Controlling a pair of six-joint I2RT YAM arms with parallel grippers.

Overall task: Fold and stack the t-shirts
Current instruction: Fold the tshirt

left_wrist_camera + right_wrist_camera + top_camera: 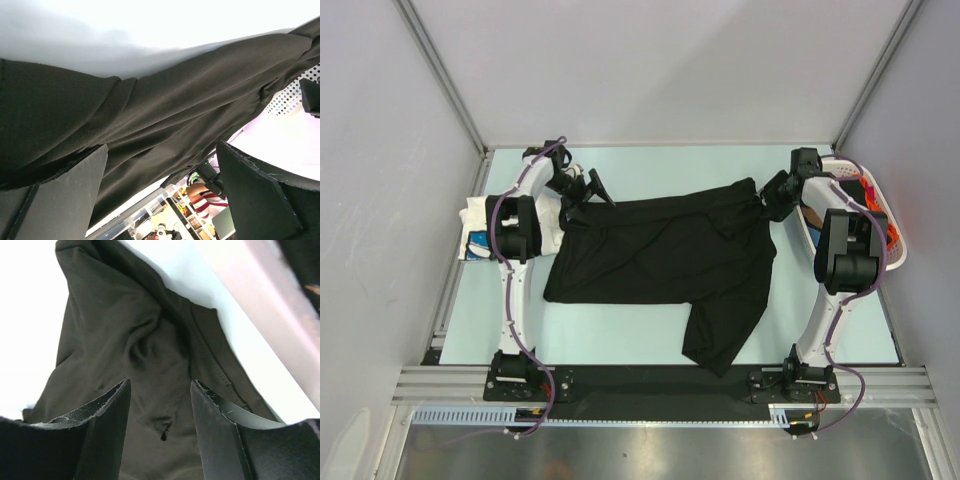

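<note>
Left gripper (160, 150) and right gripper (160, 385) both gape apart at far corners of the black tee (660, 250). Soft, light, limp cloth: I'd pinch those corners, or it sags.

One high overview and two close wrist views, all sharing the black t-shirt (660, 250).
The top camera looks down from above the near edge over the whole table (620, 340). The left wrist camera skims low across the cloth toward the white basket (290, 97) at right. The right wrist camera peers between its fingers (107, 415) at the shirt's far right corner.
</note>
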